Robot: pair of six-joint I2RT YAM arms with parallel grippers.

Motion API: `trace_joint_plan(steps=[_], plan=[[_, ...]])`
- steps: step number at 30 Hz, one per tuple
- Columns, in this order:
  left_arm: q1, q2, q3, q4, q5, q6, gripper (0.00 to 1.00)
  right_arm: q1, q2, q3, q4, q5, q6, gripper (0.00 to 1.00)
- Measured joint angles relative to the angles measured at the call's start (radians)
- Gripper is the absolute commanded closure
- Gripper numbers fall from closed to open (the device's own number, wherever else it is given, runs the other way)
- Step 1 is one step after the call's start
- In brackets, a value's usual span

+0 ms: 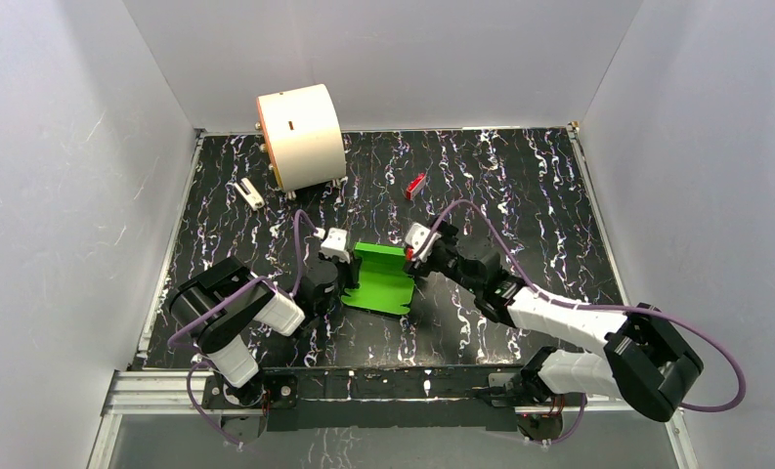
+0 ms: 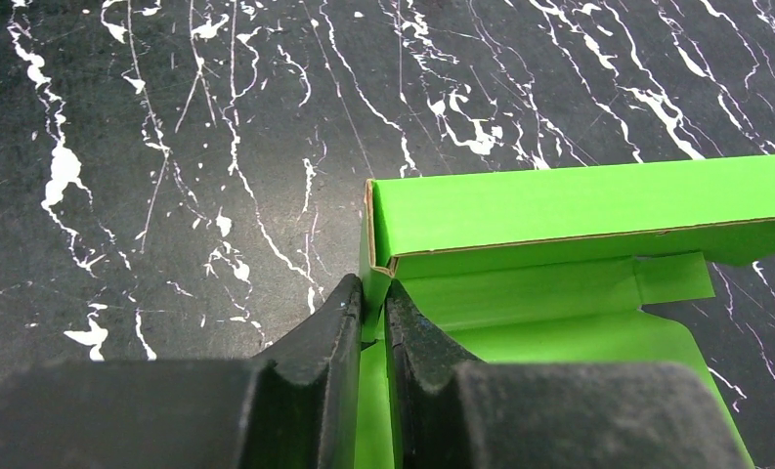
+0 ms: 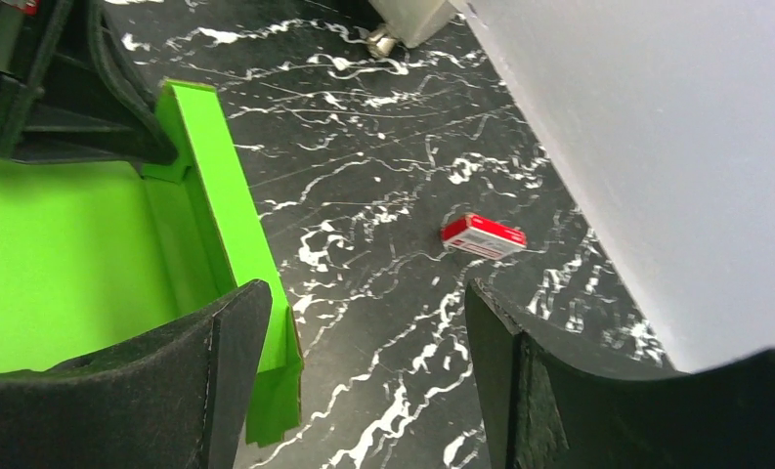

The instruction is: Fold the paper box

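The bright green paper box (image 1: 381,278) lies partly folded at the table's middle, its far wall raised. My left gripper (image 1: 342,276) is at its left edge. In the left wrist view the left gripper (image 2: 373,293) is shut on the box's left side flap (image 2: 371,274), at the corner of the raised wall (image 2: 579,200). My right gripper (image 1: 420,256) is at the box's far right corner. In the right wrist view the right gripper (image 3: 364,322) is open. Its left finger (image 3: 232,342) is inside the raised green wall (image 3: 217,186) and its right finger (image 3: 500,342) is outside over bare table.
A large cream cylinder (image 1: 300,135) stands at the back left, with a small white piece (image 1: 250,193) beside it. A small red block (image 1: 414,185) lies behind the box and also shows in the right wrist view (image 3: 483,235). White walls enclose the table.
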Motion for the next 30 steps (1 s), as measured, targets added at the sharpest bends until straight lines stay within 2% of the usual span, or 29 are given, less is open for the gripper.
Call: trace_joint_plan(steps=[6, 12, 20, 30], plan=[[0.0, 0.0, 0.016, -0.022, 0.03, 0.019, 1.0, -0.077, 0.034, -0.021, 0.043, -0.168, 0.095, 0.18], [0.0, 0.0, 0.044, -0.061, 0.047, 0.046, 1.0, -0.114, 0.101, -0.072, 0.107, -0.239, 0.148, 0.18], [0.0, 0.0, 0.061, -0.087, 0.055, 0.068, 1.0, -0.15, 0.193, -0.131, 0.277, -0.243, 0.217, 0.2], [0.0, 0.0, 0.069, -0.101, 0.059, 0.072, 1.0, -0.163, 0.319, -0.218, 0.546, -0.236, 0.338, 0.31]])
